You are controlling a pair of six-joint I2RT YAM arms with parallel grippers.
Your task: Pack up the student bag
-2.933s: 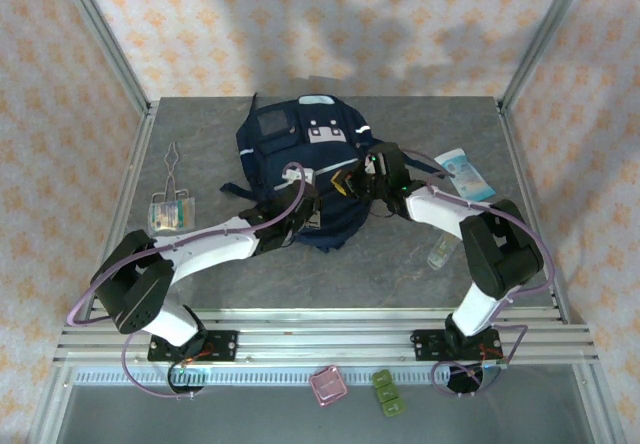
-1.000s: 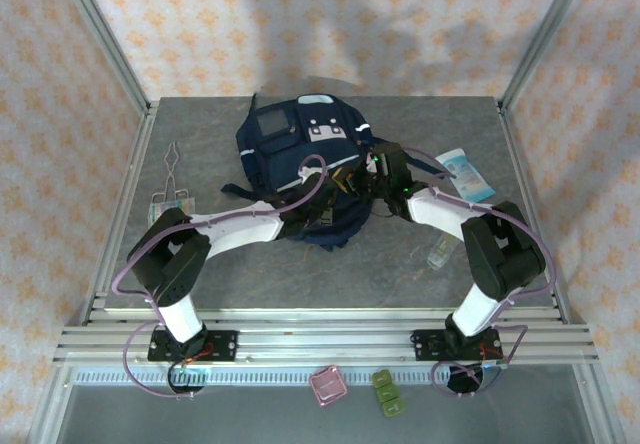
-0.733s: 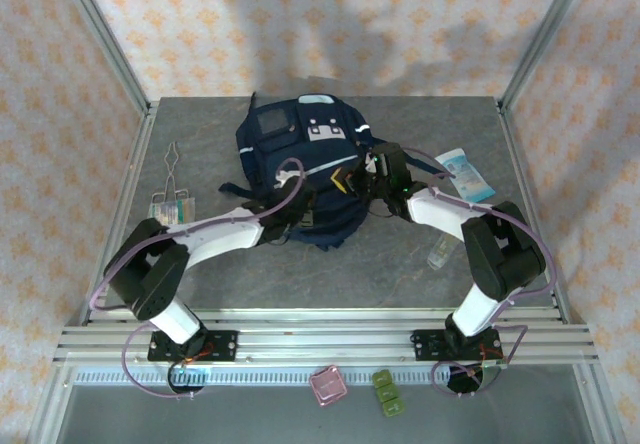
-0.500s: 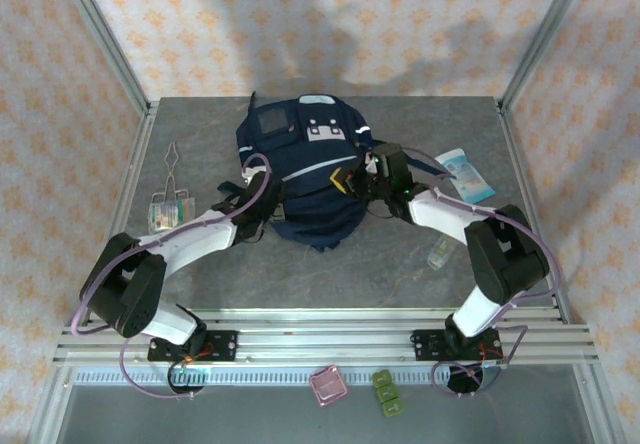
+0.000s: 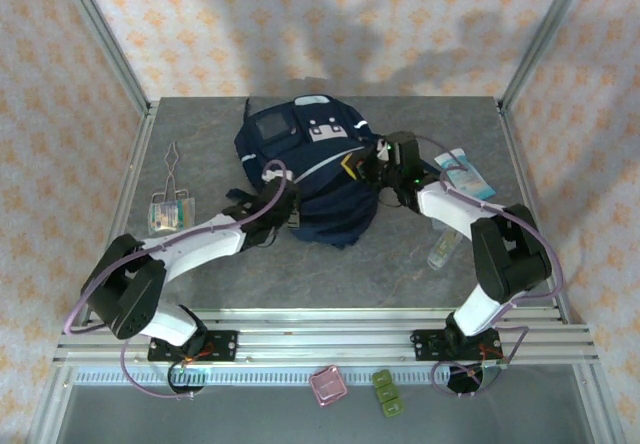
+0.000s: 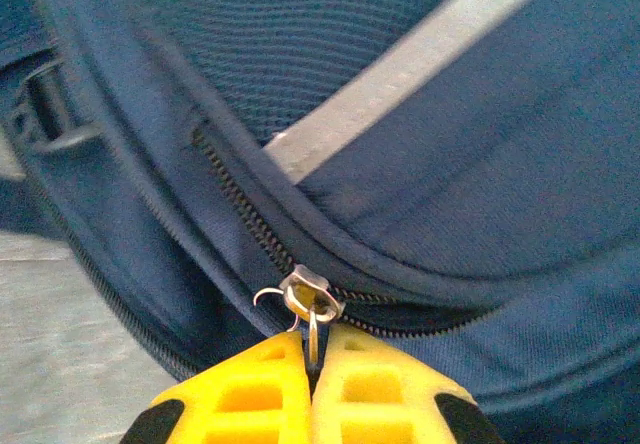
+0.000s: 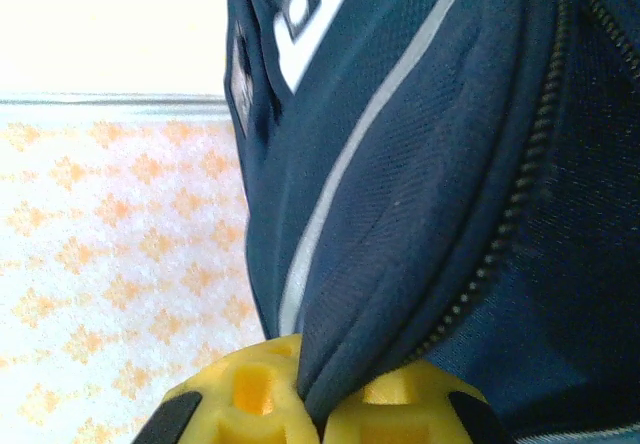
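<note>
Flanking student bag [image 5: 330, 199]: left tool [image 6: 312, 349] pinching zipper pull [image 6: 308, 299], right tool [image 7: 318, 389] fabric [image 7: 400, 264].

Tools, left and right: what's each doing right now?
Left tool: closed, pinching the zipper pull of the student bag.
Right tool: closed on a fold of the student bag's fabric.

The grey stone-look bench [image 5: 400, 264] carries a navy-blue fabric backpack [image 5: 330, 209], thin metal tongs [image 5: 171, 164], small clear box [image 5: 170, 212], pale-blue packet [image 5: 465, 172] and clear bottle [image 5: 440, 252].
</note>
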